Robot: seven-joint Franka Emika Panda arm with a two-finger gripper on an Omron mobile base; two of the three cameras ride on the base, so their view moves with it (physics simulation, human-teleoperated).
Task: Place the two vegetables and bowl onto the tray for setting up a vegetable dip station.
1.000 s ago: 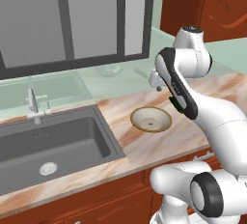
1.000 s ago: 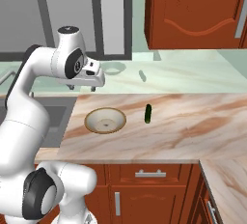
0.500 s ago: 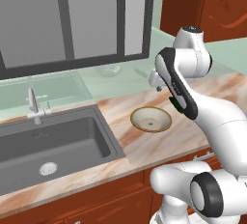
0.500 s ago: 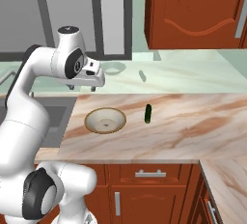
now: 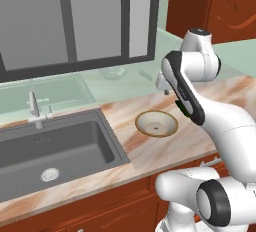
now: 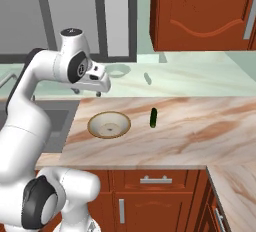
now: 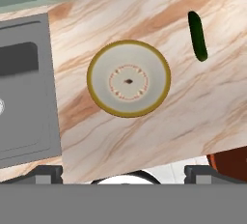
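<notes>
Marbled pink-and-tan stone makes up the worktop (image 6: pixel 200 126) you are looking at, running from the sink side across to the corner under the red-brown wall cabinets (image 6: pixel 200 11). Your bowl (image 6: pixel 109 124) sits upright on it at centre left of the right base view, tan rim, pale inside, just beside the dark grey sink (image 5: pixel 50 148). In the hand view the bowl (image 7: pixel 128 78) lies at frame centre with the sink edge (image 7: pixel 24 92) at the left.

Your cucumber (image 6: pixel 153 117) lies flat on the worktop to the right of the bowl, apart from it. In the right base view its long axis runs nearly up and down the frame, away from the front edge toward the back wall. In the hand view it (image 7: pixel 197 35) sits upper right, long axis near vertical, leaning slightly leftward at the top.

Your gripper (image 6: pixel 86 92) hangs above the worktop, over the bowl's back-left side, fingers spread wide and holding nothing. A faucet (image 5: pixel 34 107) stands behind the sink below the grey window (image 5: pixel 75 16), with a pale green backsplash (image 6: pixel 190 71).
</notes>
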